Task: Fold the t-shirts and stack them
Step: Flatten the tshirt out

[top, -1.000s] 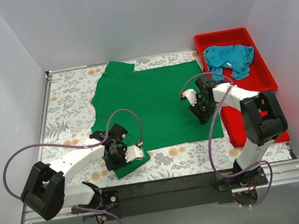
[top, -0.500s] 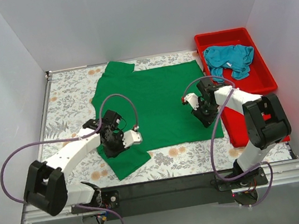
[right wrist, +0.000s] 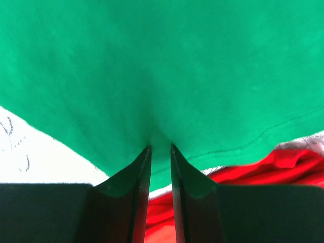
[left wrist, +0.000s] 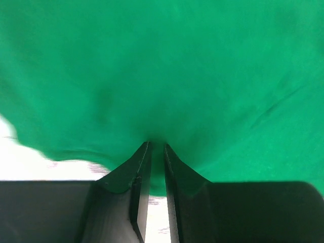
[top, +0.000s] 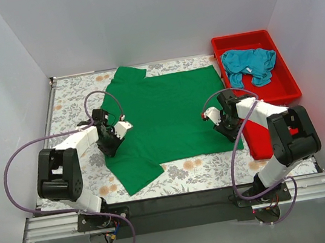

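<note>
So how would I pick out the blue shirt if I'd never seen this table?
Find the flower-patterned table, then the red tub along its right edge. The teal shirt lies in the tub's far end. Unlike the green shirt spread flat on the table, it is crumpled in a heap and sits inside the tub.

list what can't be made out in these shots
Top view: each wrist covers its fingertips; only the wrist views show the left pincer and right pincer shut on the green t-shirt.
Wrist views: green cloth fills the frame; the shirt's outline is cut off by the edges.
Top view: the teal t-shirt lies bunched in the red tub; its sleeves and collar are lost in folds.
</note>
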Controlling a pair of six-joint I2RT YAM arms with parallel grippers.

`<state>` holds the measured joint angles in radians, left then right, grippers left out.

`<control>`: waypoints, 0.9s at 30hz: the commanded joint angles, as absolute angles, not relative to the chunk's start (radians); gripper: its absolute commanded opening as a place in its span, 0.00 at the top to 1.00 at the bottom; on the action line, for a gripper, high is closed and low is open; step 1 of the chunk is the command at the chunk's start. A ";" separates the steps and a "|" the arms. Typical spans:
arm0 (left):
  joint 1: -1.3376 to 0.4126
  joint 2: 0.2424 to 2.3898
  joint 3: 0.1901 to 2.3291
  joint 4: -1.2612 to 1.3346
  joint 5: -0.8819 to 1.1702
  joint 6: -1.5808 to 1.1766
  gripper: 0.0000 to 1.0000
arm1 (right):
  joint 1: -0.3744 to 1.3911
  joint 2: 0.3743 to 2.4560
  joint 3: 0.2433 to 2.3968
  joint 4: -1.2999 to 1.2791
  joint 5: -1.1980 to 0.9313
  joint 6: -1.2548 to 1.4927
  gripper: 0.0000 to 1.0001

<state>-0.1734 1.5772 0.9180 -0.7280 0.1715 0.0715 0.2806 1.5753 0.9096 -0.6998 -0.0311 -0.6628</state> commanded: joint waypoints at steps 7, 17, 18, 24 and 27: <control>-0.104 1.508 0.671 -0.756 0.112 0.095 0.85 | 0.304 1.631 0.888 -0.698 -0.043 -0.667 0.73; -0.098 1.318 0.771 -1.004 0.196 0.038 0.83 | 0.362 1.484 0.916 -0.862 -0.124 -0.683 0.71; -0.097 1.322 0.810 -1.011 0.212 0.016 0.82 | 0.357 1.473 0.929 -0.864 -0.124 -0.684 0.71; -0.086 1.475 1.049 -0.913 0.259 -0.113 0.81 | 0.342 1.522 1.026 -0.858 -0.152 -0.663 0.72; -0.054 1.566 1.074 -0.861 0.262 -0.129 0.81 | 0.342 1.555 1.003 -0.836 -0.158 -0.667 0.72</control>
<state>-0.0834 1.4982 1.0622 -0.8989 0.2352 -0.0734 0.3462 1.5227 1.0012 -0.8295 -0.1253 -0.6647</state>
